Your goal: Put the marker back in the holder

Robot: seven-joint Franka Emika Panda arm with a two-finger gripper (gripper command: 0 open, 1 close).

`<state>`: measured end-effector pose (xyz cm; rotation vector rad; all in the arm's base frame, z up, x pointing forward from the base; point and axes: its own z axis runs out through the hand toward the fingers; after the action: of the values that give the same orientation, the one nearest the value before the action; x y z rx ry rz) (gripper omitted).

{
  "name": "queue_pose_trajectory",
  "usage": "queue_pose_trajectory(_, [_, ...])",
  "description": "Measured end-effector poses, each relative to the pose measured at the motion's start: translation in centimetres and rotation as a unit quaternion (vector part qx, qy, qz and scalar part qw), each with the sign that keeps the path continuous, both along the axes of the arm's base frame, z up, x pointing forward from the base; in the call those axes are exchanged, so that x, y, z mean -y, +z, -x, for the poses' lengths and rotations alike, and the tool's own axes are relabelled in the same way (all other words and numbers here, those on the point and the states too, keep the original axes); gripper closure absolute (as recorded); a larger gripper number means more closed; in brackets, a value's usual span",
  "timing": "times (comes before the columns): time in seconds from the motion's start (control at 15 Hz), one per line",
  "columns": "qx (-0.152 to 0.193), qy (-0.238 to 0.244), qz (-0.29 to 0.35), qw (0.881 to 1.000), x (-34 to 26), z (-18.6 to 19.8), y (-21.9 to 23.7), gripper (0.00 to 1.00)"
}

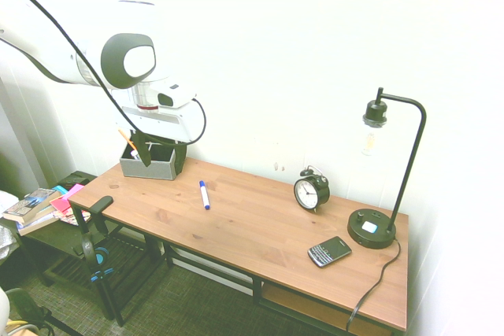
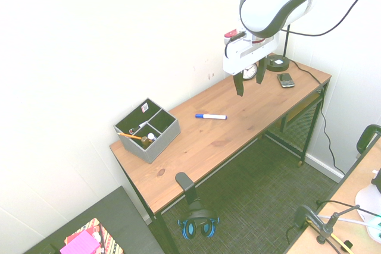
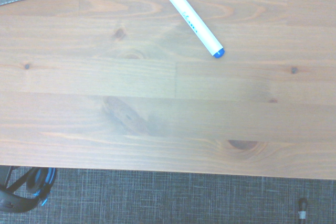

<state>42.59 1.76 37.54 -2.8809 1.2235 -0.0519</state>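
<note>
1. Presently, the claw (image 2: 249,85) was observed raised above the wooden surface (image 2: 238,129), pointing down, its fingers parted and nothing held between them.
2. The marker (image 2: 211,116) was found lying flat on the surface, clear of the claw and well apart from the holder (image 2: 147,130).
3. A miss was judged possible: the marker is slim and round and lies flat, so a descent slightly off its axis could be expected to roll it aside or pinch only one end.
4. A tilted grasp was judged likely to catch the marker on a divider or rim at insertion.
5. The holder was noted at the surface's end near the wall, divided into compartments. An orange pencil (image 2: 130,136) and a small white-topped item (image 2: 150,137) were seen in the nearer section; what lay in the others could not be told.
6. An alarm clock (image 1: 311,190), phone (image 1: 328,251) and lamp (image 1: 378,226) were recorded at the opposite end.
</note>
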Motion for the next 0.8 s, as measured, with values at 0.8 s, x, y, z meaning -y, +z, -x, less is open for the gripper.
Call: queue_pose_trajectory(0.8, [0.012,0.237,0.031,0.971,-2.7,-6.3,-7.5,0.00])
